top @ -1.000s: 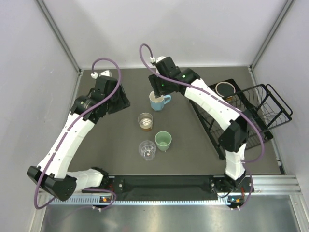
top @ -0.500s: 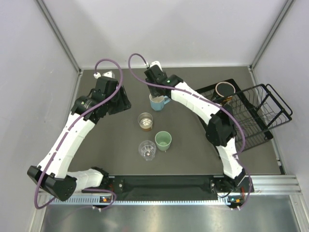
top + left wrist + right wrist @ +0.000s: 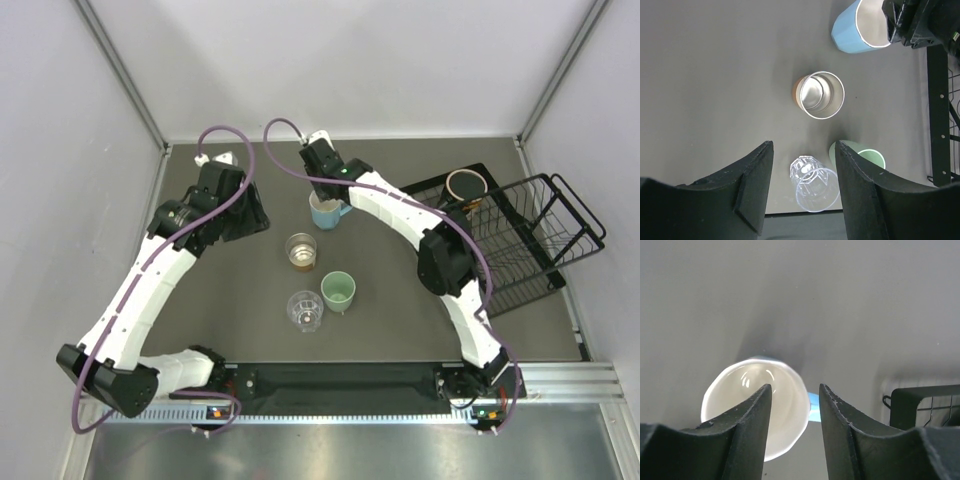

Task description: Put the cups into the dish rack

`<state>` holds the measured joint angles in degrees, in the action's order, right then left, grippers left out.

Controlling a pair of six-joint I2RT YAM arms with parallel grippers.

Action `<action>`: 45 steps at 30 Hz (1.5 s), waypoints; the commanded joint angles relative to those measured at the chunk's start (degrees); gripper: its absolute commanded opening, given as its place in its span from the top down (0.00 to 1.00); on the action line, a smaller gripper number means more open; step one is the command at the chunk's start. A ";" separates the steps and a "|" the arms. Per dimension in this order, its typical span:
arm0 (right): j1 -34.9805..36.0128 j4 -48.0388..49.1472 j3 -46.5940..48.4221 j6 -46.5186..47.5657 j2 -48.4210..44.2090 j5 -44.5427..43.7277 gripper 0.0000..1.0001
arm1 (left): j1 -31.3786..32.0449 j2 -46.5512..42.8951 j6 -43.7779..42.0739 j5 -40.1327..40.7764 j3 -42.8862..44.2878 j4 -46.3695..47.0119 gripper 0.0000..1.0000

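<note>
The light blue mug (image 3: 326, 211) stands upright at the middle back, handle to the right. My right gripper (image 3: 323, 193) is open right above it; in the right wrist view its jaws (image 3: 795, 387) straddle the mug's (image 3: 757, 410) rim on the handle side, one finger over the white inside. The amber glass (image 3: 300, 250), mint tumbler (image 3: 338, 291) and clear ribbed cup (image 3: 304, 309) stand in front. A dark mug (image 3: 466, 184) sits at the far left corner of the black wire dish rack (image 3: 530, 235). My left gripper (image 3: 250, 212) is open and empty, left of the cups.
In the left wrist view the ribbed cup (image 3: 815, 185) shows between the open fingers, with the amber glass (image 3: 821, 95), mint tumbler (image 3: 862, 159) and blue mug (image 3: 855, 30) beyond. The rack's edge (image 3: 939, 100) runs along the right. Grey walls enclose the table.
My right wrist has moved a little left and its forearm has swung round, with the gripper staying over the blue mug. The cups and the left arm have not moved.
</note>
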<state>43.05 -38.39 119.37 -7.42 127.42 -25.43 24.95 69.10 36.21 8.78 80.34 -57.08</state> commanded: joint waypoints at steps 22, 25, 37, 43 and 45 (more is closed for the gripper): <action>-1.83 3.94 -1.51 1.09 3.37 7.41 0.58 | -0.78 -1.78 -0.43 -0.43 0.26 -1.37 0.43; -1.74 3.85 -2.21 0.13 3.28 8.81 0.60 | -0.95 -1.86 -0.61 -0.60 0.26 -1.63 0.43; -1.47 2.97 -4.32 -2.07 0.99 10.05 0.86 | -1.39 -2.04 -1.14 -0.87 0.17 -1.54 0.43; -0.42 1.92 -3.19 -3.30 -1.73 8.91 1.00 | -1.48 -2.48 -0.61 -1.66 0.43 -1.28 0.43; -0.42 1.04 -2.31 -4.44 -2.87 8.73 1.00 | -1.57 -2.57 -0.52 -1.57 0.96 -1.45 0.43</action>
<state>41.95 -36.16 115.48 -9.96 129.32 -15.88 23.88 68.36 35.97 7.70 80.34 -58.28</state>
